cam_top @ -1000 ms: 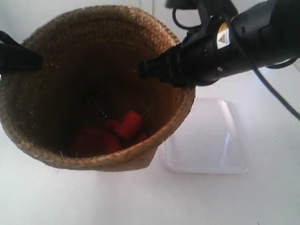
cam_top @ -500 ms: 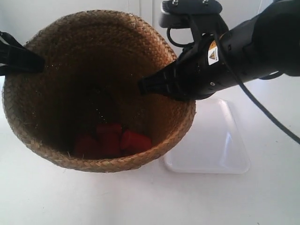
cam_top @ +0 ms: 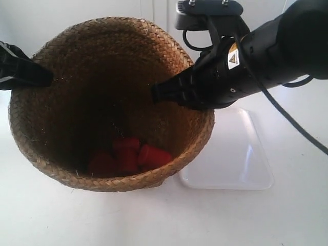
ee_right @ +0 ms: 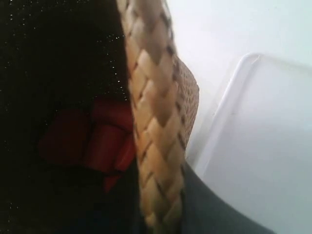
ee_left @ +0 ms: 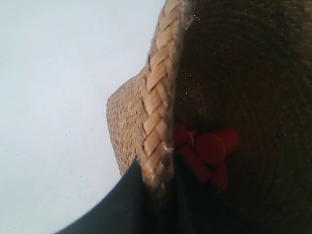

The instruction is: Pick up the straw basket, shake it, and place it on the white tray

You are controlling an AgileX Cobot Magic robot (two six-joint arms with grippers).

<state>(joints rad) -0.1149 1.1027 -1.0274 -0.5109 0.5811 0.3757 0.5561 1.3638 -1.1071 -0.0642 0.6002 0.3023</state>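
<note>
The straw basket (cam_top: 102,72) hangs tilted between both arms, its mouth toward the exterior camera, just left of the white tray (cam_top: 230,154). My left gripper (cam_top: 43,76) is shut on the braided rim (ee_left: 156,92) at the exterior view's left, one finger outside and one inside (ee_left: 158,187). My right gripper (cam_top: 164,92) is shut on the opposite rim (ee_right: 156,126), pinching the braid (ee_right: 161,214), with the white tray (ee_right: 263,136) lying beyond it. Several red pieces (cam_top: 128,156) lie loose in the dark bottom. The basket's base is hidden.
The white tabletop (cam_top: 154,220) spreads around the basket and tray. A black cable (cam_top: 292,120) trails from the right arm over the tray's far side. A pale wall (cam_top: 77,10) stands behind.
The basket has sunk a little in the exterior view and rocked. The red pieces inside have tumbled across its bottom. Both grippers have stayed on the rim.
</note>
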